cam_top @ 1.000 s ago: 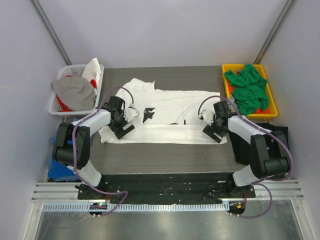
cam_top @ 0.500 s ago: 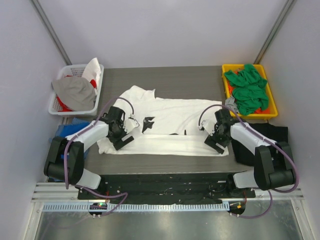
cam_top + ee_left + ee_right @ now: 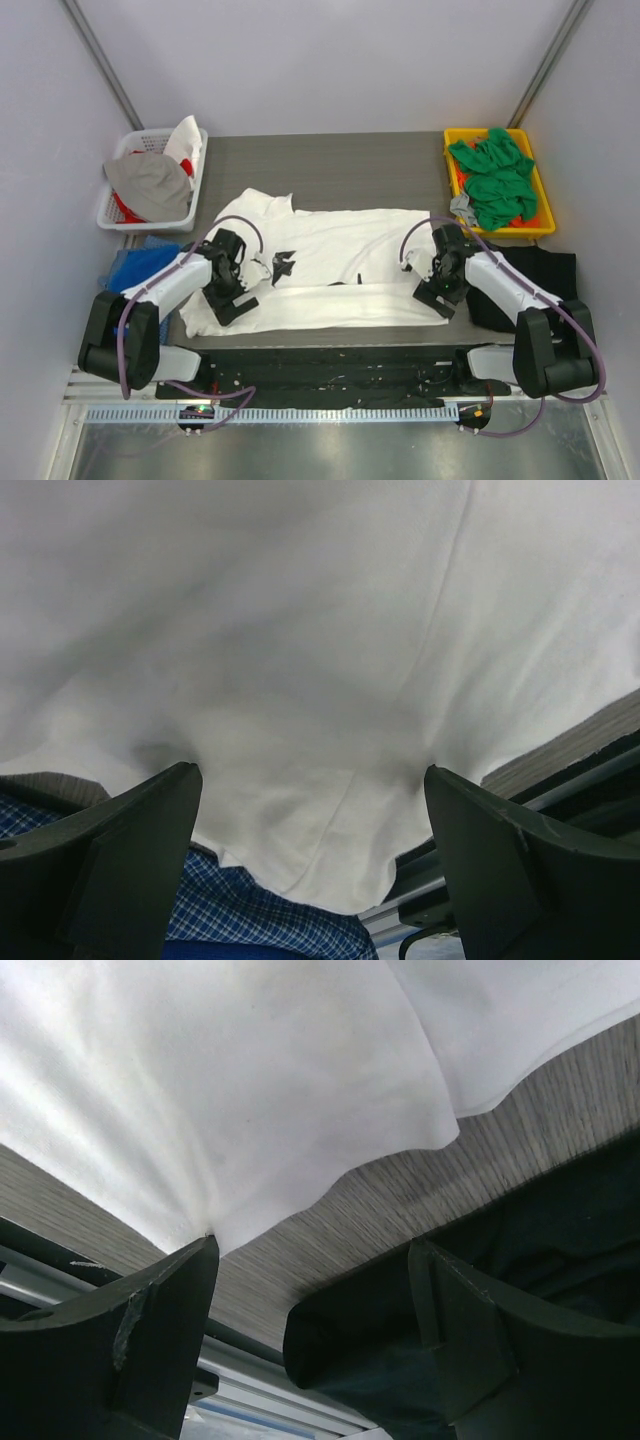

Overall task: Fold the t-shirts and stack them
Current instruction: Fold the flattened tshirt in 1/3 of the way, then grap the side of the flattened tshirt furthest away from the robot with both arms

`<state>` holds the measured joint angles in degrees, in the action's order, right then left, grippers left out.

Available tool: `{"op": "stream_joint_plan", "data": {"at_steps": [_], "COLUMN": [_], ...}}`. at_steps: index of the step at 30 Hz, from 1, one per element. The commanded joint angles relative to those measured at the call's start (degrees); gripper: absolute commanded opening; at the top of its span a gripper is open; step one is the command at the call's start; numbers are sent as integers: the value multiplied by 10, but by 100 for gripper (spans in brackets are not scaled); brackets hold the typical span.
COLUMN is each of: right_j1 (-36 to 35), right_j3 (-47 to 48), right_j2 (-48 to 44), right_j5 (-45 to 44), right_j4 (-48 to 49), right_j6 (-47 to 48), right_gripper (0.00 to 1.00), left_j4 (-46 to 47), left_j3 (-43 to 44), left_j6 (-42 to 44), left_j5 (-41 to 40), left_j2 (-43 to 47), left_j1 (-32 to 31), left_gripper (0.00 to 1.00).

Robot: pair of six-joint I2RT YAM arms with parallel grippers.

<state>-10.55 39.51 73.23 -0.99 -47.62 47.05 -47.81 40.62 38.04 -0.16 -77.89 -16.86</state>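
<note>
A white t-shirt (image 3: 330, 250) with a small black print lies spread across the table, its near part folded over as a band along the front edge. My left gripper (image 3: 243, 289) is open, its fingertips pressing on the shirt's near-left part; white cloth (image 3: 320, 680) fills the left wrist view between the fingers. My right gripper (image 3: 438, 284) is open at the shirt's near-right corner (image 3: 250, 1110), one fingertip on the hem, the other over a black t-shirt (image 3: 480, 1290). The black shirt (image 3: 535, 272) lies at the table's right. Green t-shirts (image 3: 495, 178) are heaped in a yellow bin.
The yellow bin (image 3: 450, 150) stands at the back right. A white basket (image 3: 112, 210) with grey and red cloth stands at the back left. A blue checked cloth (image 3: 130, 268) lies off the table's left side, also in the left wrist view (image 3: 270, 920). The table's metal front rail (image 3: 100, 1280) is close below.
Both grippers have moved toward the near edge, dragging the white shirt with them. The shirt's near edge now lies near the table's front edge.
</note>
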Motion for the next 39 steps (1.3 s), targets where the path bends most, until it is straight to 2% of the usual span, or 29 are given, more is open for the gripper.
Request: {"op": "stream_joint_plan", "data": {"at_steps": [1,10,15,19,22,26,31,34,39], "right_j1": [-4,-5,-5,-4,-4,-3,-3,-3,-3], "right_j3": [20,101,147,181,235,304,346,344,337], "right_j2": [-18,-31,-2,60,133,212,263,274,282], "right_j5": [2,3,-53,-88,-96,-81,-101,-109,-107], "right_j4": [-13,-15,68,183,236,241,251,257,263], "right_j6": [2,-30,-64,-136,-191,-232,-239,-238,-242], "right_gripper": [84,86,86,86,84,81,79,79,78], "left_j4": [-31,17,107,163,159,121,84,59,60], "left_j3": [21,108,144,218,337,478,637,700,739], "left_j6": [6,-24,-43,-63,-84,-100,-102,-111,-136], "left_j5": [0,30,-23,-30,-5,32,72,91,145], "left_j2": [32,44,23,-67,-163,-297,-393,-437,-466], "left_j1": [-3,-2,-2,10,25,32,33,33,32], "left_gripper": [100,100,100,100,100,100,100,100,100]}}
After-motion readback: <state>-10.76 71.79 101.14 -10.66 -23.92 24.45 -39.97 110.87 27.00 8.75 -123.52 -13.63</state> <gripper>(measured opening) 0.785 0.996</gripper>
